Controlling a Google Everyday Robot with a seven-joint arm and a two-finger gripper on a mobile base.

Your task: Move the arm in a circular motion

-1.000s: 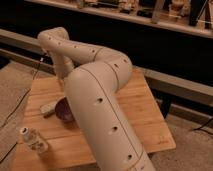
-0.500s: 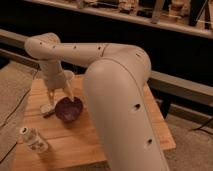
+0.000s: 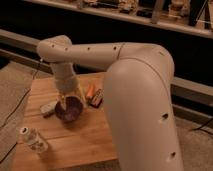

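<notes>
The cream-white arm [image 3: 135, 75] fills the right of the camera view, runs left across the table and bends down at an elbow [image 3: 52, 50]. Its narrow end carries the gripper [image 3: 64, 103], which hangs over a dark purple bowl [image 3: 70, 109] on the wooden table [image 3: 75, 137], well above the bowl's rim.
A clear plastic bottle [image 3: 34, 140] stands at the table's front left. A small pale object [image 3: 48, 107] sits left of the bowl. An orange item [image 3: 90, 90] and a dark packet [image 3: 97, 98] lie right of it. A metal rail [image 3: 190, 90] runs behind the table.
The upper arm has swung right and nearer the camera. The forearm has shifted to the right. The gripper stays over the purple bowl.
</notes>
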